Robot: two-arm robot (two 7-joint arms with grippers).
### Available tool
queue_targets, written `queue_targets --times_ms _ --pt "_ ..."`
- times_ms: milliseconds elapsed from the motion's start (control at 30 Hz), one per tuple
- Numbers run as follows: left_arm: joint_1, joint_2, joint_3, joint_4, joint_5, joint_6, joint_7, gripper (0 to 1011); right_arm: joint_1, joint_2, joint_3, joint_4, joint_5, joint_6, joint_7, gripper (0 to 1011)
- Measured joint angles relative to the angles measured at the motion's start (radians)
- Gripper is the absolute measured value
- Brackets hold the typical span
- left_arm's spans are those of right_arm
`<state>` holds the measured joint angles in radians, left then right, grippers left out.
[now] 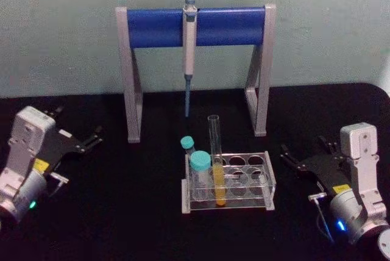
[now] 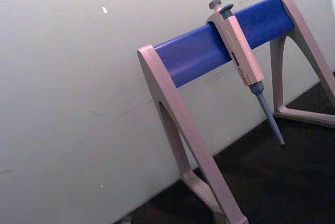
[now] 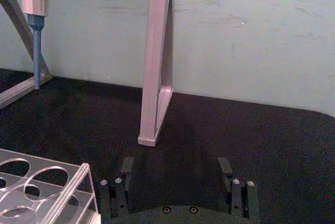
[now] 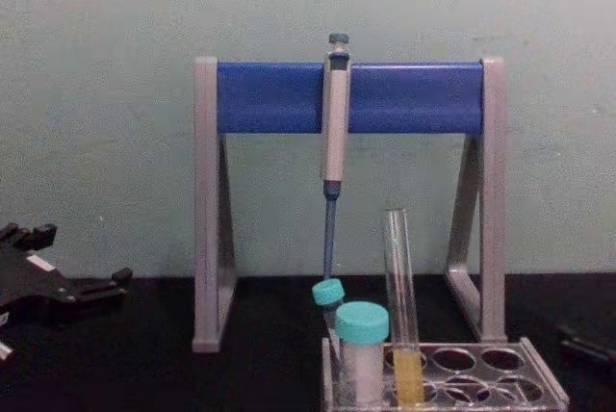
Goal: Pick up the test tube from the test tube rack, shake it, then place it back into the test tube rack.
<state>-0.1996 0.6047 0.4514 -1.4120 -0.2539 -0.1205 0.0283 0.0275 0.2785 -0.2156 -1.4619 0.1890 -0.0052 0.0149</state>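
While the test tube (image 1: 216,158) stands upright in the test tube rack (image 1: 269,183), yellow liquid filling its lower part, we judge that none of the task has begun. It sits in a front-row hole toward the rack's left end, just beside two shorter teal-capped tubes (image 1: 199,172), its open top rising well above them.

We see our left gripper (image 1: 91,140) resting over the black table (image 1: 152,224) well to the left of the rack, and our right gripper (image 1: 294,158) sitting near the rack's right side but apart from it. From the right wrist view, its two fingers (image 3: 120,185) stand spread with bare table between them, holding nothing. The left one also looks spread and empty in the head view.

Behind the rack, a pipette (image 1: 189,47) hangs from the grey-and-blue stand (image 1: 158,26), untouched and no part of this job.

Everything remains for us: reaching in, closing on the glass above the caps, lifting it clear, shaking, and lowering it back into a hole. We would guess the right arm is nearer, though the capped tubes crowd the left side.
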Motion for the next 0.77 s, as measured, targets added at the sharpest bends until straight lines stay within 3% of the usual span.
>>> queue_targets --times_ms 767 --pt "0.000 0.000 0.000 0.000 0.000 0.000 0.000 1001 0.000 0.000 0.000 0.000 0.000 0.000 0.000 1000"
